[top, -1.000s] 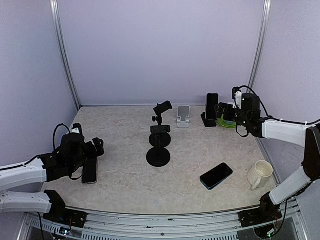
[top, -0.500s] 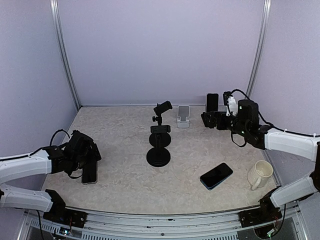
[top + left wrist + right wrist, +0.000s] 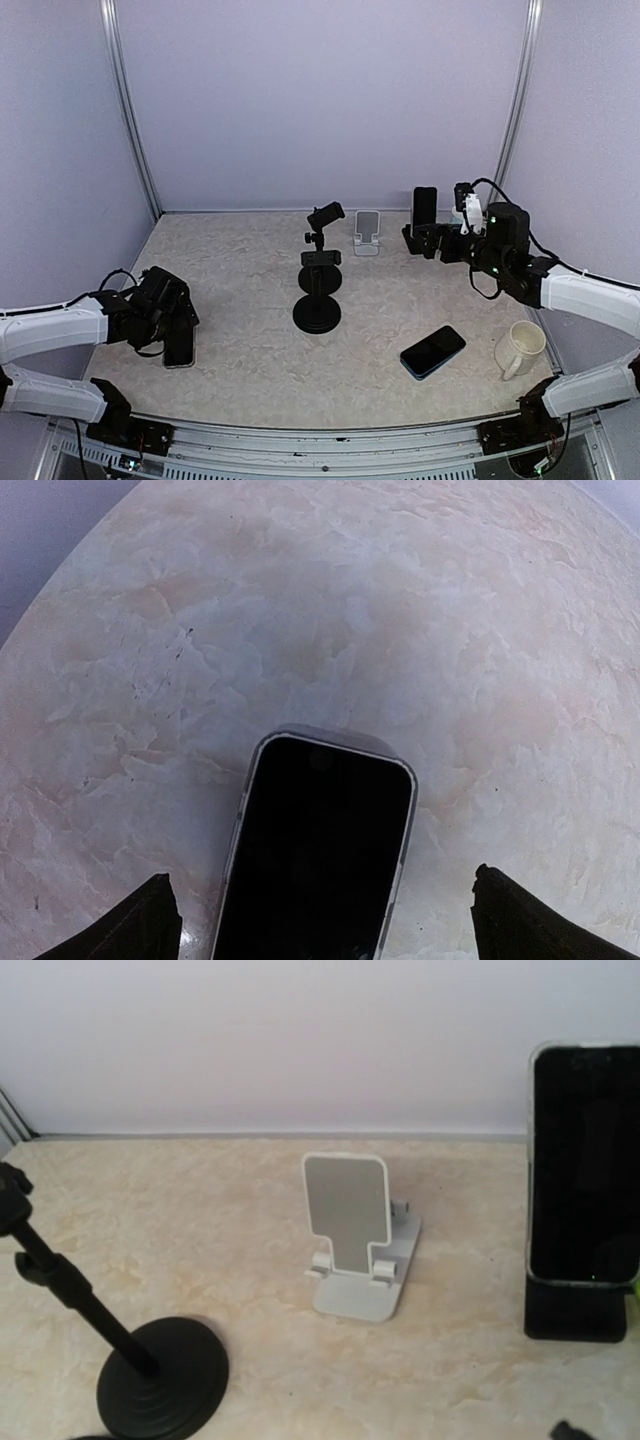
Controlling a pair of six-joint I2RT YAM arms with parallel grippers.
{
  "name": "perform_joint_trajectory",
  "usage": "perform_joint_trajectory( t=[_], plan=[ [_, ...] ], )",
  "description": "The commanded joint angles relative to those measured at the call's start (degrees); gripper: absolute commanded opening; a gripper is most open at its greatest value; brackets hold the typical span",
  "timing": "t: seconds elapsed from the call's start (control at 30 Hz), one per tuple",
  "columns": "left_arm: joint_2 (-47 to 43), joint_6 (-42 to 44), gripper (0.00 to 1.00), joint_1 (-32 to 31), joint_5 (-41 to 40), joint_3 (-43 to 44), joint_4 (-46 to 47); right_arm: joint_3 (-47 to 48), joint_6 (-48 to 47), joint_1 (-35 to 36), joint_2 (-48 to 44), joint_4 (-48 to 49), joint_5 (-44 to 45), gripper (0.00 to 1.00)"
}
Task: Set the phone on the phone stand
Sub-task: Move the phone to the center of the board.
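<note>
A dark phone [image 3: 180, 347] lies flat at the table's near left, and in the left wrist view this phone [image 3: 320, 850] fills the space between my fingers. My left gripper [image 3: 172, 318] hovers just over it, open, with the fingertips [image 3: 148, 925] apart on either side. An empty white phone stand [image 3: 367, 232] sits at the back centre, and the right wrist view faces this stand [image 3: 355, 1235] straight on. My right gripper [image 3: 422, 240] is open and holds nothing, to the right of the white stand and by a black stand [image 3: 416, 242] that carries another phone [image 3: 424, 210].
A black round-based clamp stand [image 3: 318, 290] rises mid-table, and its base [image 3: 160, 1375] shows in the right wrist view. A blue-edged phone [image 3: 433, 351] lies flat at the near right beside a cream mug [image 3: 520, 348]. Walls close the back and sides.
My left gripper has sunk lower and nearer over the flat phone. The right arm has drawn back a little from the black stand and now faces the white stand.
</note>
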Motion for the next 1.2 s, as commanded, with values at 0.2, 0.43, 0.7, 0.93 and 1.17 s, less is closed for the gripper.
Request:
perform_joint_trajectory(
  t=[0.2,0.43,0.7,0.93,1.17],
  plan=[
    [1.1,-4.4,0.99,1.9,5.2,-5.4,6.4,-1.1,-0.6,0.5,-4.0,-1.0,-0.3,1.0],
    [2.7,-5.5,0.99,1.9,7.5,-7.8,10.1,-0.7,-1.5,1.3,-5.7,-1.6,-0.3,1.0],
    [3.8,-7.3,0.99,1.5,10.0,-11.2,14.9,0.5,-2.7,2.2,-7.3,-3.0,0.3,1.0],
    [4.3,-12.4,0.99,-4.7,9.3,-11.8,16.8,0.9,-2.5,2.6,-6.8,-2.7,0.1,1.0],
    [10.6,-16.0,0.99,-10.6,8.6,-9.2,16.9,1.8,-2.4,2.7,-5.9,-2.6,-0.5,1.0]
  ],
)
